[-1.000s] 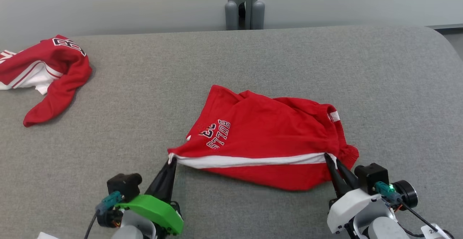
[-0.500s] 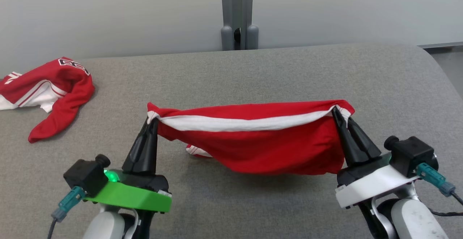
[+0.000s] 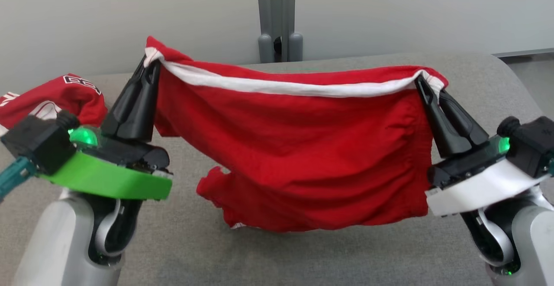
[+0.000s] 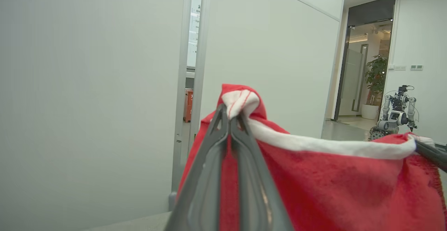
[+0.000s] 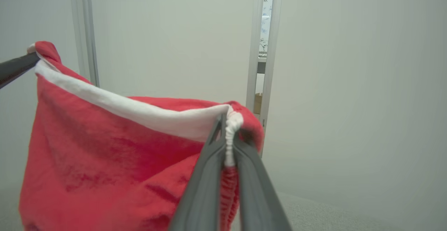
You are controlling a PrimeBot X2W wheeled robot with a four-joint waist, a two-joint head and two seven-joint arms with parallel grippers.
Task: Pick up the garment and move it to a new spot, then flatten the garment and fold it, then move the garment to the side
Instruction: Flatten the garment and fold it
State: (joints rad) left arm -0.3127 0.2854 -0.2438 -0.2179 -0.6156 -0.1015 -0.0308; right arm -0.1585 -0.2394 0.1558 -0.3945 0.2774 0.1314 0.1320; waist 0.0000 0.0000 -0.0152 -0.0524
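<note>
Two grippers hold one red garment (image 3: 294,147) stretched above the grey table (image 3: 337,260) in the head view. The left gripper (image 3: 149,61), on a green mount, is clamped on the garment's white-banded edge over the table's left part. The right gripper (image 3: 422,80), on a white mount, pinches the same band over the table's right part. The cloth hangs between them like a curtain, its lower hem close over the table's middle; whether it touches cannot be told. A second red garment (image 3: 65,98) lies crumpled at the table's far left. A grey post (image 3: 277,17) stands behind the table's far edge.

In the left wrist view, the left gripper (image 4: 230,114) has its fingers pressed together on a bunched red-and-white corner, high above the table.

In the right wrist view, the right gripper (image 5: 228,119) is closed on the gathered white band, and the red cloth drops toward the table.
</note>
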